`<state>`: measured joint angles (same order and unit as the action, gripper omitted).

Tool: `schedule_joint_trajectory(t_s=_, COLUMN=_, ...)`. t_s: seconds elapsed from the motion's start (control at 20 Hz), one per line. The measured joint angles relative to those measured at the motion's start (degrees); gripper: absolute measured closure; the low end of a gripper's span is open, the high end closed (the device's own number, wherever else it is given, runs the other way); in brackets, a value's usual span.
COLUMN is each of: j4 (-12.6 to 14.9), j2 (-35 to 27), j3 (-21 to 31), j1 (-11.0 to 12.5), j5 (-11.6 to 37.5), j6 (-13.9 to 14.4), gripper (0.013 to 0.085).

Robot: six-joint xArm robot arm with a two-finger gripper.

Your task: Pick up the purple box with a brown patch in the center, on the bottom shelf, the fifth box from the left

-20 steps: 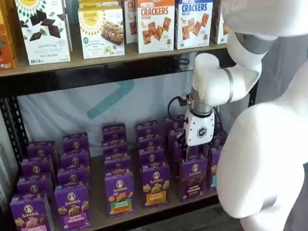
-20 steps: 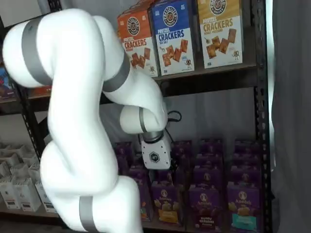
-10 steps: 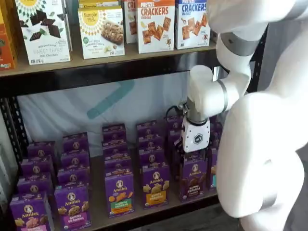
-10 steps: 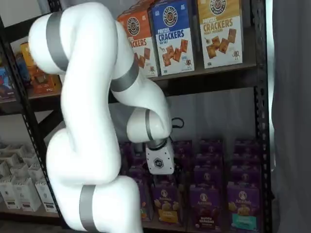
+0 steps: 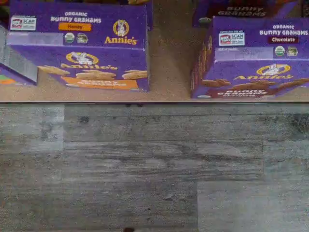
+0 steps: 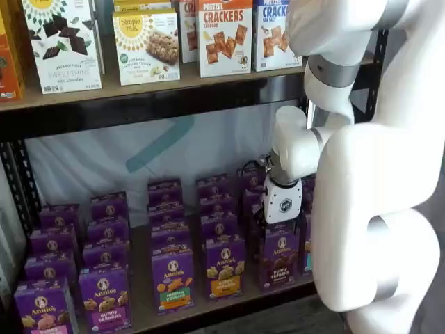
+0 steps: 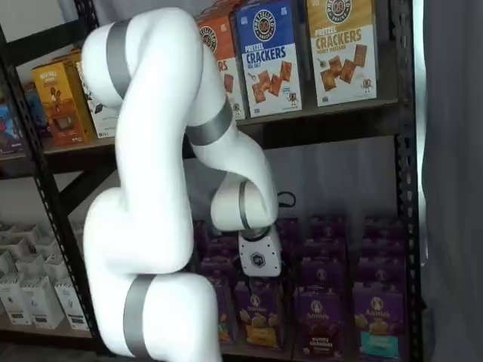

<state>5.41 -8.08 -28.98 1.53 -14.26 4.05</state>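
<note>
The purple box [image 6: 278,262] stands upright at the front of the bottom shelf [image 6: 142,306], with a dark brown "bunny grahams" band. It also shows in a shelf view [image 7: 317,320]. In the wrist view it is the carton marked Chocolate [image 5: 251,58]. My gripper [image 6: 275,232] hangs low over the front row, its white body just above the purple box. In a shelf view [image 7: 258,280] it sits upper left of that box. The black fingers are dark against the cartons, with no gap to make out. Nothing is seen held.
A purple Honey carton [image 5: 77,48] stands beside the chocolate one across a strip of bare board [image 5: 171,58]. Several more purple cartons fill the tier, one teal-banded [image 7: 375,326]. Tall cracker boxes [image 6: 224,35] stand on the upper tier. Black rack post [image 7: 404,188]; grey plank floor [image 5: 145,164].
The arm has swung right and lowered. The gripper has sunk from above the back rows to just over the front row of cartons.
</note>
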Motion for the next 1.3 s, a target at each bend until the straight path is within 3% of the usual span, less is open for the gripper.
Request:
schedule_joint_trajectory(t_s=0.55, j4=5.71, j2=-10.57, j3=-7.47, j1=4.84, j5=3.98, j6=0.80, gripper=0.0130)
schedule_joint_trajectory(t_s=1.1, j4=1.54, j2=-20.71, j3=-17.66, j1=6.13, j5=6.94, j6=-4.55, gripper=0.0130)
schedule_joint_trajectory(t_s=1.3, j4=1.29, j2=-23.62, j3=-21.48, j1=6.68, j5=6.31, j6=-5.31, gripper=0.0130)
